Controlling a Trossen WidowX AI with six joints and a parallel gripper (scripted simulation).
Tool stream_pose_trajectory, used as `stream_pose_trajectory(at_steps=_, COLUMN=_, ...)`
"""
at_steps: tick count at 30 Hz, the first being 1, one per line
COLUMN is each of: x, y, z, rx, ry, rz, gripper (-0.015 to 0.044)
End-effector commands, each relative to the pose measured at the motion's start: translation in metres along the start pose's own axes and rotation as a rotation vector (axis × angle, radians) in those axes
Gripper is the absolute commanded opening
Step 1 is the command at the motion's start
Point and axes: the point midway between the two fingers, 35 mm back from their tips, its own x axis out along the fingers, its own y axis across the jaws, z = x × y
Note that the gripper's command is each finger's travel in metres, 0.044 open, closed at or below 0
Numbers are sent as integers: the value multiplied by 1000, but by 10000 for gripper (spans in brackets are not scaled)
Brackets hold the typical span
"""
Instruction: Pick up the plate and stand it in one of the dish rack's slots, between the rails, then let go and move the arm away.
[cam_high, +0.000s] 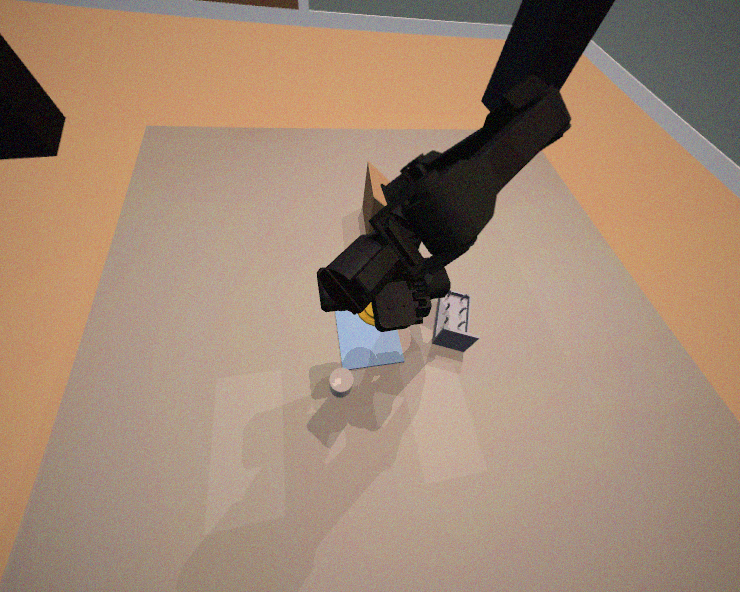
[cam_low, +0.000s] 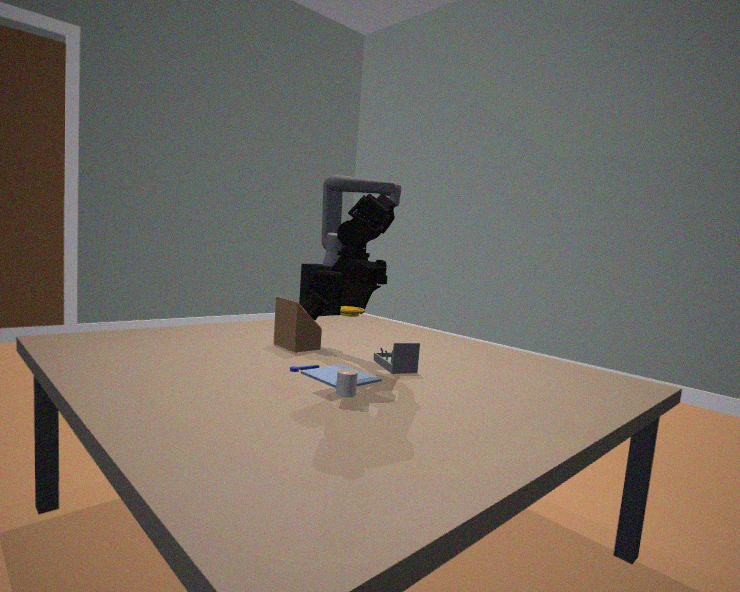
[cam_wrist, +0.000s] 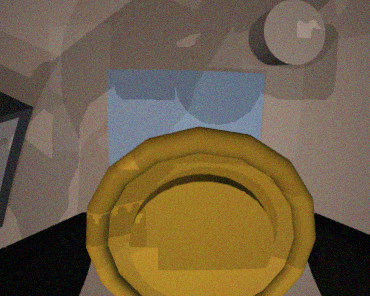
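Note:
The yellow round plate (cam_high: 366, 315) (cam_low: 352, 310) (cam_wrist: 200, 235) is held level, face up, well above the table and the blue board. My gripper (cam_wrist: 200, 227) is shut on it, with one dark finger at each side of the rim in the wrist view. In the top view the wrist hides most of the plate. The dish rack (cam_high: 456, 341) (cam_low: 406, 358) (cam_wrist: 14, 160) is low and dark-framed, with a pale base, small dark rails and a taller panel at one end. It stands to the right of the board in the top and exterior views and at the left edge of the wrist view.
The flat blue board (cam_high: 370, 341) (cam_wrist: 135, 140) lies under the plate. A pale cylinder (cam_high: 341, 380) (cam_low: 346, 383) (cam_wrist: 295, 32) stands by its near edge. A brown slanted block (cam_low: 295, 327) stands behind the board. A small blue spoon-like thing (cam_low: 308, 367) lies left of the board.

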Motion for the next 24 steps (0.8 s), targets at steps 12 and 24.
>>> stream_pose_trajectory(at_steps=12, x=-27, y=27, z=-2, rx=185, ry=4, rz=-4, gripper=0)
stream_pose_trajectory(at_steps=24, x=-35, y=84, z=-13, rx=601, ry=-2, rz=-11, gripper=0)
